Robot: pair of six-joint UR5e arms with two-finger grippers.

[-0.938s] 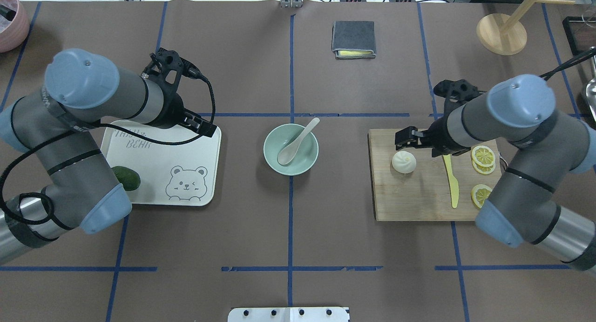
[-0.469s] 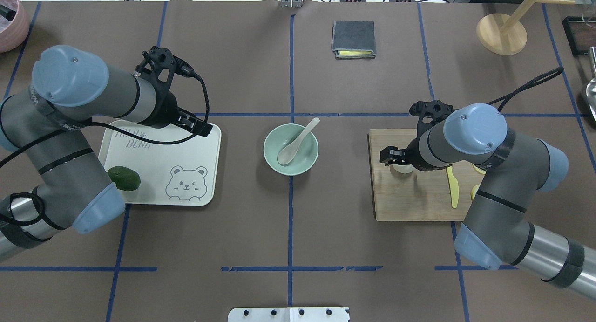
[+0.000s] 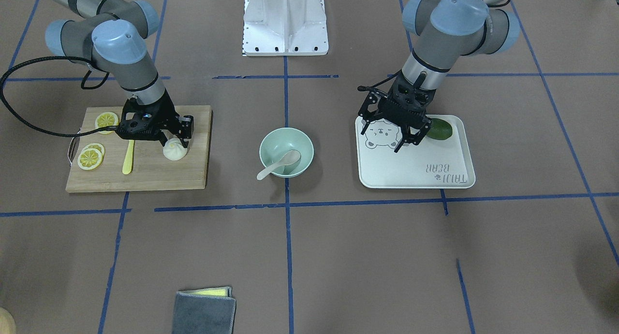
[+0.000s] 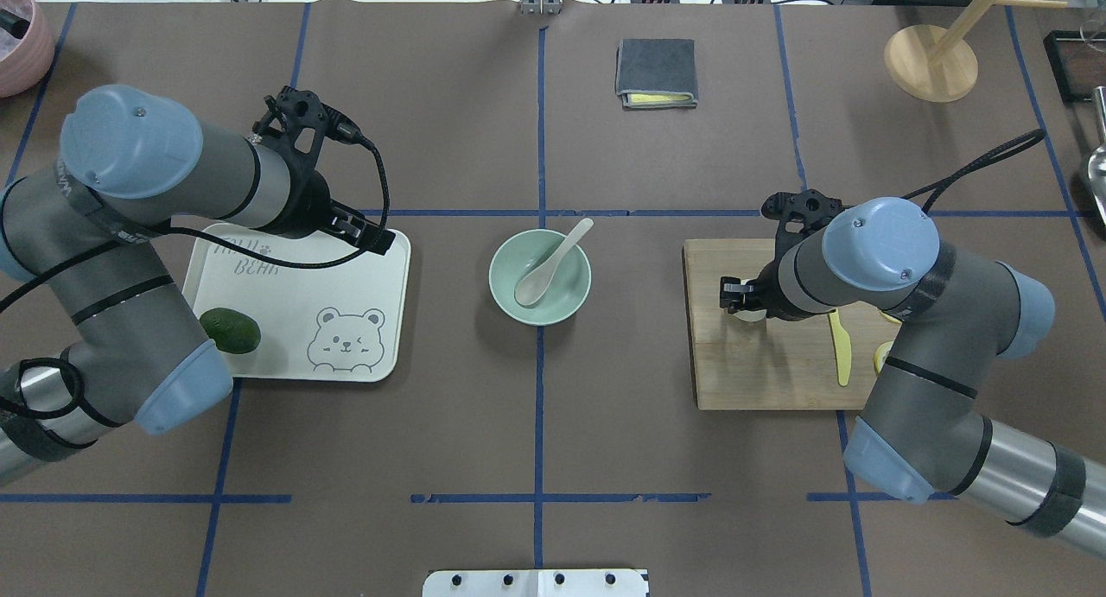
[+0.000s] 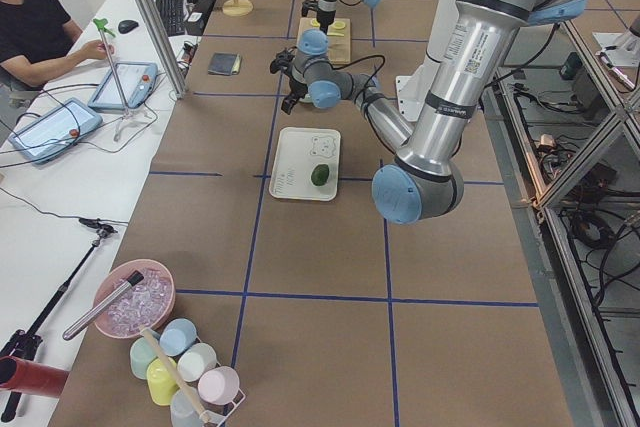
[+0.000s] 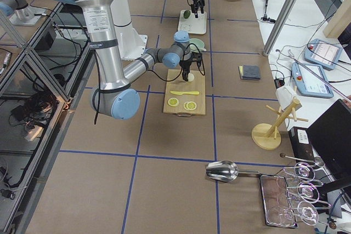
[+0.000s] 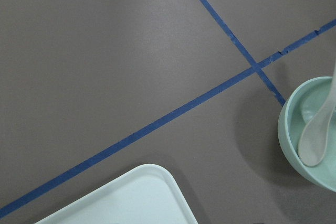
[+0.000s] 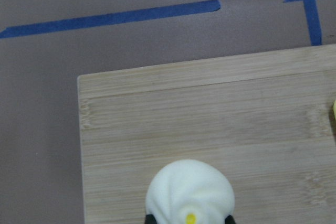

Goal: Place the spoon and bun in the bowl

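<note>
The mint-green bowl (image 4: 540, 308) stands at the table's centre, and it also shows in the front view (image 3: 271, 143). The beige spoon (image 4: 548, 263) lies in it, handle over the far rim; the left wrist view shows the spoon (image 7: 317, 135) too. The white bun (image 3: 175, 151) sits on the wooden cutting board (image 4: 760, 372). My right gripper (image 3: 175, 139) is down over the bun, a finger on either side, closing on it. The right wrist view shows the bun (image 8: 190, 190) between the black fingertips. My left gripper (image 3: 402, 141) is open and empty above the bear tray (image 4: 380, 355).
A yellow plastic knife (image 4: 840, 355) and lemon slices (image 3: 92, 156) lie on the board beside the bun. A green avocado (image 4: 229, 331) sits on the tray. A folded grey cloth (image 4: 657, 72) and a wooden stand (image 4: 931, 61) are at the far side.
My right arm has swung over the bun and lowered, and its fingers are closing in on the bun. My left arm has stayed nearly still over the tray.
</note>
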